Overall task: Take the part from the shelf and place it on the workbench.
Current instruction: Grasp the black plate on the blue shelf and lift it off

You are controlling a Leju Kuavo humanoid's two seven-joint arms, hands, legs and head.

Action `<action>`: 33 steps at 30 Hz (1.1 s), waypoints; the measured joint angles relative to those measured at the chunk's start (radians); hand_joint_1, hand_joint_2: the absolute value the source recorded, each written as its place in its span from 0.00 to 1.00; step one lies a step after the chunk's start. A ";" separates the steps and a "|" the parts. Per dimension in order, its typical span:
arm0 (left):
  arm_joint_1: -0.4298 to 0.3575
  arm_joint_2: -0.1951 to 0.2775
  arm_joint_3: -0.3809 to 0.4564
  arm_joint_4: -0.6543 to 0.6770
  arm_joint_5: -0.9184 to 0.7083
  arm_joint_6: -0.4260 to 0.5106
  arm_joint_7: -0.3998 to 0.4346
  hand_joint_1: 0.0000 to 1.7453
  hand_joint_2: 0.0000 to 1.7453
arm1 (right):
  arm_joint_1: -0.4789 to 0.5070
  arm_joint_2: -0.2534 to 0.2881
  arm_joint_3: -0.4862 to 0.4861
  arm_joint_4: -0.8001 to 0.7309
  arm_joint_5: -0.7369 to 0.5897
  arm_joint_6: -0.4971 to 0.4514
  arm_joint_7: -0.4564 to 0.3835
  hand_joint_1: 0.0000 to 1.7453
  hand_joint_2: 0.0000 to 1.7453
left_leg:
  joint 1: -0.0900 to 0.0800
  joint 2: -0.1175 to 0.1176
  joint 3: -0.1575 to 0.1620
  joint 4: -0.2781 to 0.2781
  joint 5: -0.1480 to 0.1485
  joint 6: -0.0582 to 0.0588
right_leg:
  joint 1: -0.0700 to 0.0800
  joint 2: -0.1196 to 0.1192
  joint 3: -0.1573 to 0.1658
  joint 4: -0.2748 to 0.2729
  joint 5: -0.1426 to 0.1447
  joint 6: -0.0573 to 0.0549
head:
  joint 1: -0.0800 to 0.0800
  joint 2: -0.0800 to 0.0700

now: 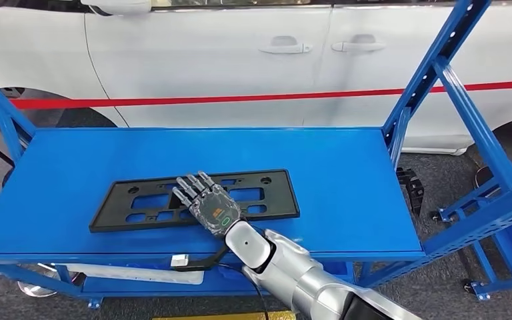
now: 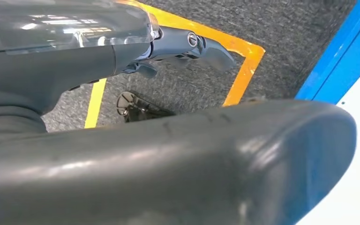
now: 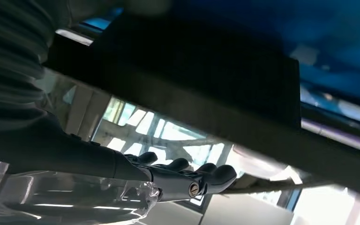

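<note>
Part: the black flat frame, with several cut-out windows, is at the blue shelf, near the front edge and a little left of the middle.
Right hand: the right hand is stretched out over the middle of the part, palm down; its fingers are straight and a little apart. It is at the part; I cannot tell if it really touches or holds it.
State of right fingers: if they grasp the part or not, I cannot tell. In the right wrist view the fingers are also extended, not curled.
Left hand: in the left wrist view the left hand hangs over a grey floor with yellow tape. Its fingers are released.
Task progress: I cannot tell if the part is already taken or still on the shelf.
Risk 1: the part is thin and flat, so the fingers may slip on it.
Risk 2: one hand at the middle may let the long part tip or bend when lifted.
Risk 3: moving could knock the part against the front edge.
Background: a white car with a red stripe stands behind the shelf.
Writing: no readable text or brand; there is only a small orange logo and a small green mark on the back of the right hand.
</note>
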 joint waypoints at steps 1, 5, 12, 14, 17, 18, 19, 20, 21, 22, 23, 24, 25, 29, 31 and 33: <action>-0.001 0.000 0.001 0.000 0.000 -0.002 0.000 0.00 0.00 | -0.003 -0.001 0.000 0.009 0.001 0.012 0.001 0.96 1.00 | -0.001 0.000 -0.001 0.000 0.000 0.003 | -0.001 0.000 -0.031 0.065 -0.033 0.002 | 0.000 0.000; 0.000 0.001 0.005 0.000 -0.001 -0.010 -0.001 0.00 0.00 | -0.006 -0.009 0.000 0.041 0.003 0.046 -0.003 0.98 1.00 | -0.002 0.000 0.001 0.002 -0.002 0.005 | -0.003 0.000 -0.083 0.165 -0.039 0.001 | 0.000 0.000; -0.002 0.002 0.009 0.000 -0.004 -0.037 -0.009 0.00 0.00 | -0.014 -0.012 0.000 0.059 0.003 0.055 -0.007 0.98 1.00 | -0.008 -0.003 0.003 0.007 -0.010 -0.022 | 0.004 0.000 0.037 -0.093 0.065 -0.021 | 0.000 0.000; -0.002 0.002 0.009 0.000 -0.006 -0.051 -0.016 0.00 0.00 | -0.017 -0.013 0.000 0.062 0.002 0.055 -0.008 0.98 1.00 | -0.007 -0.002 -0.006 0.033 -0.031 -0.033 | -0.001 -0.001 0.042 -0.102 0.070 -0.030 | -0.001 0.000; -0.001 0.002 0.010 0.000 -0.007 -0.076 -0.047 0.00 0.00 | -0.018 -0.014 -0.001 0.067 0.002 0.052 -0.010 0.97 1.00 | -0.004 -0.002 -0.085 0.209 -0.122 -0.046 | -0.004 -0.004 0.043 -0.105 0.072 -0.037 | -0.001 0.000; -0.001 0.003 0.010 0.000 -0.008 -0.083 -0.061 0.00 0.00 | -0.018 -0.015 -0.002 0.068 0.002 0.050 -0.011 0.97 1.00 | -0.003 -0.001 -0.112 0.266 -0.141 -0.049 | -0.004 -0.004 0.042 -0.105 0.072 -0.037 | -0.001 0.000; 0.000 0.003 0.010 0.000 -0.009 -0.089 -0.073 0.00 0.00 | -0.018 -0.016 -0.003 0.069 0.001 0.047 -0.014 0.97 1.00 | -0.002 -0.001 -0.124 0.291 -0.140 -0.051 | -0.004 -0.004 0.042 -0.104 0.071 -0.037 | -0.001 0.000; 0.001 0.005 0.010 0.000 -0.013 -0.092 -0.080 0.00 0.00 | -0.018 -0.017 -0.005 0.070 -0.001 0.044 -0.018 0.97 1.00 | 0.000 -0.001 -0.116 0.272 -0.118 -0.052 | -0.005 -0.004 0.043 -0.102 0.071 -0.036 | -0.001 0.000; 0.001 0.006 0.010 0.000 -0.018 -0.092 -0.083 0.00 0.00 | -0.018 -0.018 -0.008 0.070 -0.006 0.039 -0.022 0.97 1.00 | 0.002 -0.001 -0.090 0.217 -0.083 -0.053 | -0.006 -0.004 0.044 -0.100 0.069 -0.034 | -0.001 0.000; 0.001 0.007 0.010 0.000 -0.022 -0.090 -0.083 0.00 0.00 | -0.018 -0.019 -0.013 0.069 -0.015 0.034 -0.029 0.97 1.00 | 0.004 0.000 -0.057 0.144 -0.050 -0.053 | -0.006 -0.003 0.045 -0.098 0.067 -0.031 | -0.001 0.000; 0.000 0.008 0.010 0.000 -0.027 -0.086 -0.081 0.00 0.00 | -0.018 -0.019 -0.019 0.069 -0.027 0.027 -0.037 0.97 1.00 | 0.004 0.000 -0.026 0.079 -0.026 -0.052 | -0.005 -0.002 0.044 -0.094 0.064 -0.027 | -0.001 0.000; -0.001 0.009 0.010 0.000 -0.030 -0.081 -0.078 0.00 0.00 | -0.018 -0.020 -0.028 0.068 -0.044 0.018 -0.048 0.97 1.00 | 0.003 -0.001 -0.007 0.037 -0.014 -0.047 | -0.003 -0.001 0.041 -0.091 0.063 -0.022 | -0.001 0.000; -0.001 0.009 0.010 0.000 -0.031 -0.077 -0.076 0.00 0.00 | -0.018 -0.021 -0.037 0.067 -0.066 0.009 -0.066 0.97 1.00 | 0.002 -0.002 0.001 0.018 -0.014 -0.041 | -0.001 0.000 0.039 -0.089 0.063 -0.018 | 0.000 0.000; 0.001 0.008 0.017 0.000 -0.023 -0.092 -0.083 0.00 0.00 | -0.013 -0.025 -0.113 0.031 -0.252 -0.024 -0.224 0.97 1.00 | 0.002 -0.001 0.000 0.011 -0.008 -0.011 | -0.002 0.000 0.027 -0.068 0.047 0.001 | 0.000 0.000; 0.000 0.008 0.024 0.000 -0.016 -0.110 -0.085 0.00 0.00 | -0.004 -0.029 -0.177 -0.019 -0.396 -0.024 -0.346 0.97 1.00 | 0.003 0.000 0.000 0.008 -0.006 0.000 | -0.004 -0.001 -0.016 0.029 -0.011 0.007 | 0.000 0.000; 0.001 0.008 0.031 0.000 -0.013 -0.123 -0.085 0.00 0.00 | 0.014 -0.039 -0.244 -0.094 -0.551 -0.010 -0.462 0.97 1.00 | 0.001 0.001 0.000 0.009 -0.006 0.005 | -0.004 -0.001 -0.078 0.161 -0.066 0.009 | 0.000 0.000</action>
